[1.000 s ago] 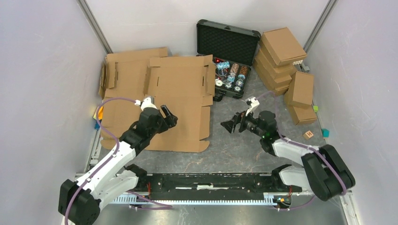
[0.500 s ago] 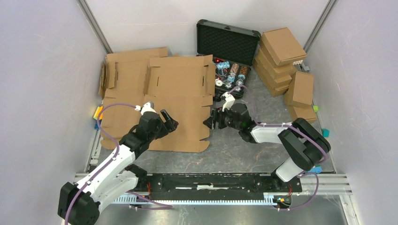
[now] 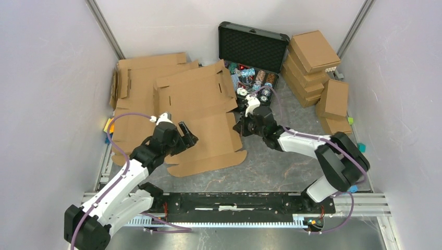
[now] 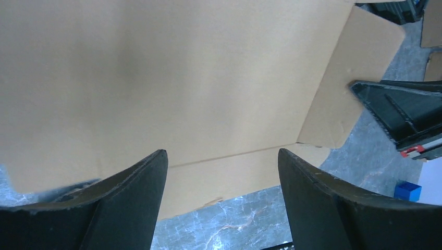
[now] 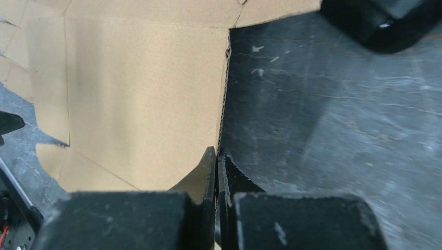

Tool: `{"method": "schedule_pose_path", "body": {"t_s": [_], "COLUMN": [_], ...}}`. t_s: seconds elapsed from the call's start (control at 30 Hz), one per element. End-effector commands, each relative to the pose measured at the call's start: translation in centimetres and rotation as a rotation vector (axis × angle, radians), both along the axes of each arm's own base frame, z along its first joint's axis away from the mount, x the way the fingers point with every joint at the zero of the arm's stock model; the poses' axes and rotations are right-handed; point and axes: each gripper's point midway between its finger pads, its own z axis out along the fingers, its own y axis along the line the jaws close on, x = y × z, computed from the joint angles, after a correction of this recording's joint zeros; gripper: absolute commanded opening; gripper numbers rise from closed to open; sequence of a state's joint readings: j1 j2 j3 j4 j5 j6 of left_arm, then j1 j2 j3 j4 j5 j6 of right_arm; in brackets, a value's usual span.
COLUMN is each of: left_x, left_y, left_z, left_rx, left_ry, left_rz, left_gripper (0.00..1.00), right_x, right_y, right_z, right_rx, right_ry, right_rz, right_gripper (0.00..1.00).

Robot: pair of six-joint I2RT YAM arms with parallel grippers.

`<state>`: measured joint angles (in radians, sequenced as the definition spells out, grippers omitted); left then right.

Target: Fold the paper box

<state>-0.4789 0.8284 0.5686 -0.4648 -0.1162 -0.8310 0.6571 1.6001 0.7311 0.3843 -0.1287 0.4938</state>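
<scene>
The paper box (image 3: 203,120) is a flat brown die-cut sheet lying askew in the middle of the table, its right edge raised. My right gripper (image 3: 241,127) is shut on that right edge; in the right wrist view the corrugated edge (image 5: 225,83) runs straight into the closed fingertips of the gripper (image 5: 218,151). My left gripper (image 3: 190,134) hovers open over the sheet's lower left part. In the left wrist view its fingers (image 4: 140,177) stand wide apart over the box (image 4: 182,78), with nothing between them.
More flat cardboard (image 3: 140,73) lies under and behind the sheet at the left. An open black case (image 3: 253,52) with coloured chips stands just behind the right gripper. Folded boxes (image 3: 312,57) are stacked at the back right. Small blocks (image 3: 342,150) sit at the right.
My right gripper swung left to the sheet's right edge and shut on it. The sheet has turned and its right side has lifted. The left gripper barely moved.
</scene>
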Motion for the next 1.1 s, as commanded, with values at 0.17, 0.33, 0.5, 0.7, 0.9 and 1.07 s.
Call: {"method": "schedule_pose_path", "body": {"t_s": [0.17,0.33,0.5,0.7,0.9,1.07], "left_x": [0.7,1.6,2.9,5.6,8.7,11.6], "left_y": [-0.8,-0.3,1.1,2.2,3.1,3.7], "left_z": [1.7,1.7,0.8,0.7,1.7,2.3], "left_rx": [0.022,0.071,0.163,0.221,0.251,0.264], "left_ry": [-0.037,-0.064,-0.046,-0.052,-0.114,-0.135], "left_rz": [-0.083,-0.078,-0.018,0.031,0.073,0.084], "left_gripper": [0.84,0.84,0.85,0.85,0.86,0.87], "right_x": [0.3,-2.3,-3.3,-4.7,-6.0,-7.8], "right_y": [-9.9,-13.1,-16.5,-16.8,-18.6,-18.7], "right_z": [2.2,-0.5,-1.8,-0.9,0.2,0.1], "right_rx": [-0.304,-0.437,-0.557,-0.481,-0.428,-0.363], "right_ry": [-0.051,0.047,0.064,-0.001,-0.058,-0.01], "right_rz": [-0.067,-0.035,-0.133,-0.158,-0.267,-0.288], "right_gripper": [0.0,0.16,0.63,0.88,0.98,0.98]}}
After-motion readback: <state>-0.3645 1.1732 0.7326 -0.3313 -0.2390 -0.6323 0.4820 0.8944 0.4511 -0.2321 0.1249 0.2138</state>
